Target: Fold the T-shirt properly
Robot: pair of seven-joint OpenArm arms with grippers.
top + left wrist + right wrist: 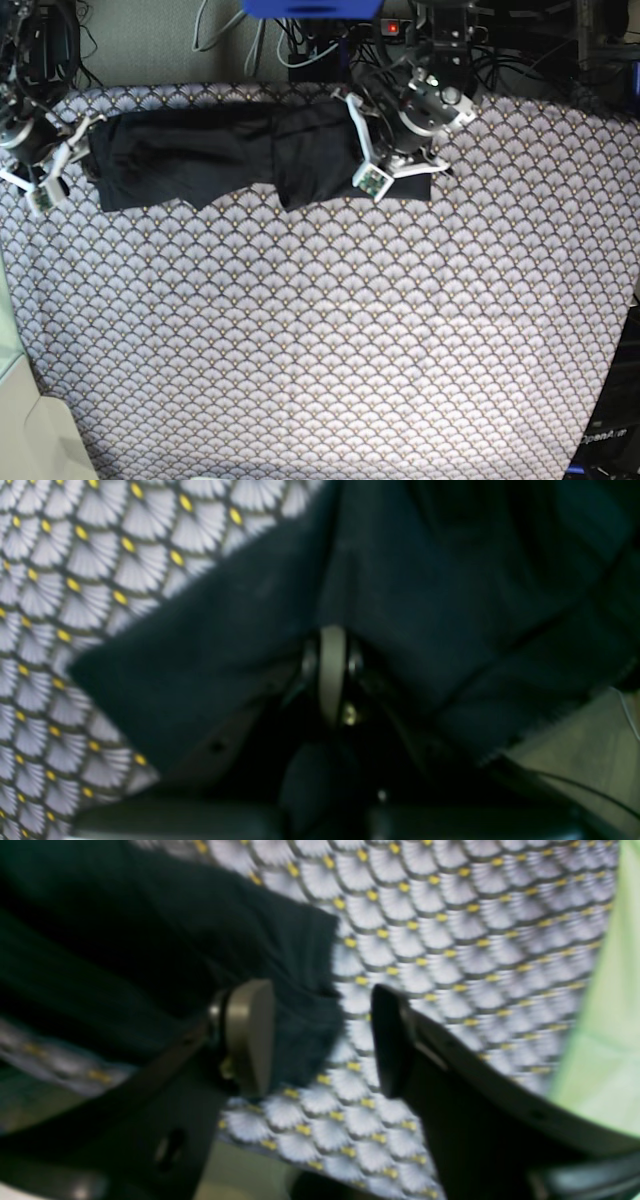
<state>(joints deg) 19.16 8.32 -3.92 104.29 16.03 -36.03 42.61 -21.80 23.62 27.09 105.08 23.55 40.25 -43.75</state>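
Much of the T-shirt, stretched as a long band along the desk's far edge, is blurred in both wrist views. Its right-hand end in the base view is hidden under the left claw, which is clamped on the fabric. The right claw is seen with fingers apart at the shirt's other end, one finger against the hem.

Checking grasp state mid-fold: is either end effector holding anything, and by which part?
Left end effector is shut on the T-shirt, pinching a fold near one end. Right end effector is open at the other end, holding nothing.
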